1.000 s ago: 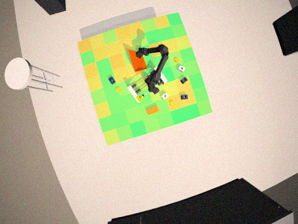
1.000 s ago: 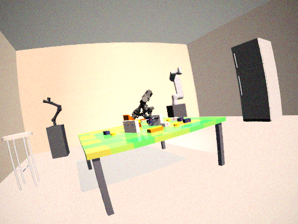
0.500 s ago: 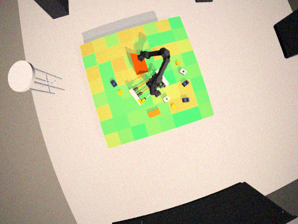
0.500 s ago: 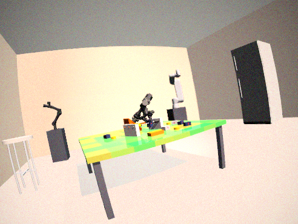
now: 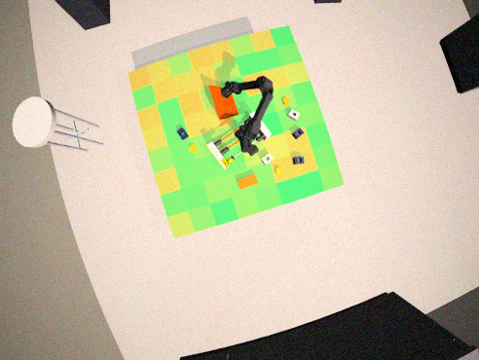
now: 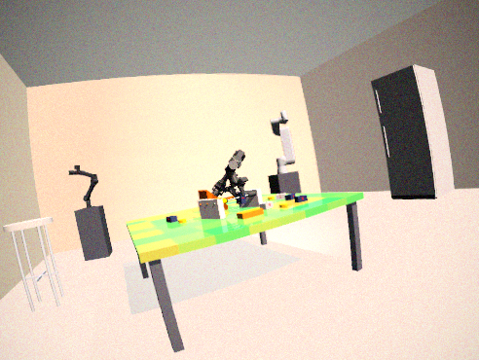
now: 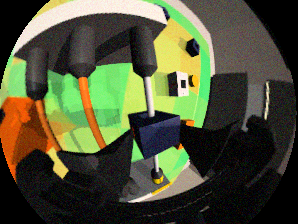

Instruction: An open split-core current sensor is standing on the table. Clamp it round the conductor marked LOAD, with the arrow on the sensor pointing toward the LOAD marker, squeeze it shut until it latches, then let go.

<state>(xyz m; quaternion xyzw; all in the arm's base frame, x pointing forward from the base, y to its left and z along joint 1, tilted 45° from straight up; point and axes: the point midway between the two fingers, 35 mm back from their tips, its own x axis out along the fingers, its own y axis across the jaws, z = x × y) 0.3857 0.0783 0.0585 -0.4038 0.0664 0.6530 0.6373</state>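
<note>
Green-yellow table | claw clamped on navy sensor round grey conductor

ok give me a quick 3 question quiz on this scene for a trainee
1. True or false: the gripper is shut on the dark blue split-core sensor.
2. In the wrist view, which conductor is the sensor on? A) an orange one B) the grey one C) none
3. Fill in: a flat orange block lies on the checkered ____.

Key: 1 true; 2 B; 3 table.
</note>
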